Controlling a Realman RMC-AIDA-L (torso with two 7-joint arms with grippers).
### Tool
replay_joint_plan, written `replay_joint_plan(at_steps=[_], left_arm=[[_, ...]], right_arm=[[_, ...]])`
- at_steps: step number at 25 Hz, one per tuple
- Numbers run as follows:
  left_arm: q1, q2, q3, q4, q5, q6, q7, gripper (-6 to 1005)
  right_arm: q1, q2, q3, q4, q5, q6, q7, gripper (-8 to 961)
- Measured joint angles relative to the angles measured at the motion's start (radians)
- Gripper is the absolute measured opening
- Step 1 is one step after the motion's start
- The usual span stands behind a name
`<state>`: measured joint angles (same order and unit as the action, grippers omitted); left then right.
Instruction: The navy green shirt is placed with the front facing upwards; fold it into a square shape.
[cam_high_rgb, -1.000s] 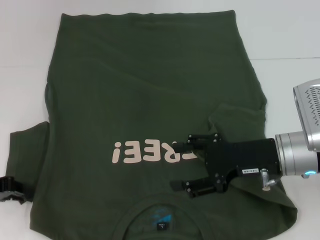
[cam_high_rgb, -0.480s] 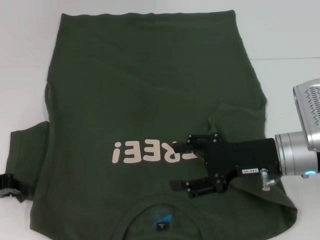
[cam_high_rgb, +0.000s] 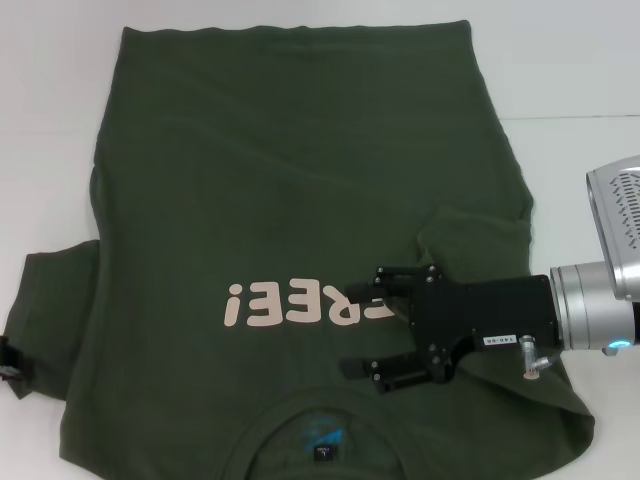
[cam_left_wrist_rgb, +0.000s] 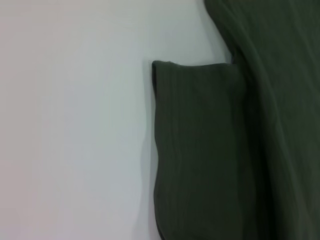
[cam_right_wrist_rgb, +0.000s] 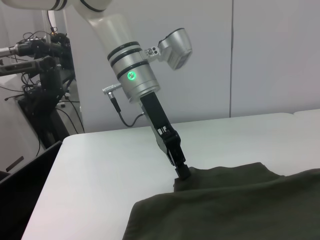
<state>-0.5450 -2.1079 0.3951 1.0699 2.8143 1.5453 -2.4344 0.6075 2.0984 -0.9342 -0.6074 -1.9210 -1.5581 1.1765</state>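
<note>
Since a moment ago, only the left gripper (cam_high_rgb: 8, 362) has shifted: its black tip has slid outward along the shirt's left sleeve (cam_high_rgb: 50, 300) and now barely shows at the edge of the head view. From across the table, the right wrist camera shows that gripper's tip (cam_right_wrist_rgb: 182, 171) planted on the sleeve's hem, apparently to take hold of it for a fold inward; its fingers are closed on the cloth.

The navy green shirt (cam_high_rgb: 300, 200) lies flat on the white table (cam_high_rgb: 580, 60), front up, collar nearest the robot, pale "FREE!" lettering (cam_high_rgb: 300, 303) across the chest. The right sleeve (cam_high_rgb: 480, 250) is already turned in over the body, which suggests the side folds come first.

The right gripper (cam_high_rgb: 365, 330) hovers low over the chest beside the lettering, its two black fingers spread apart and holding nothing, likely having let that sleeve go.
</note>
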Motion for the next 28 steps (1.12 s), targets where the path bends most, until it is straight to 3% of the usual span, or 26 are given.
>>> replay_joint_plan(at_steps=[21, 28], left_arm=[[-0.002, 0.003, 0.028, -0.016, -0.006, 0.002, 0.009, 102], [0.006, 0.015, -0.004, 0.036, -0.001, 0.039, -0.008, 105]], right_arm=[[0.009, 0.000, 0.000, 0.000, 0.007, 0.004, 0.000, 882], [0.009, 0.000, 0.000, 0.000, 0.007, 0.007, 0.000, 883]])
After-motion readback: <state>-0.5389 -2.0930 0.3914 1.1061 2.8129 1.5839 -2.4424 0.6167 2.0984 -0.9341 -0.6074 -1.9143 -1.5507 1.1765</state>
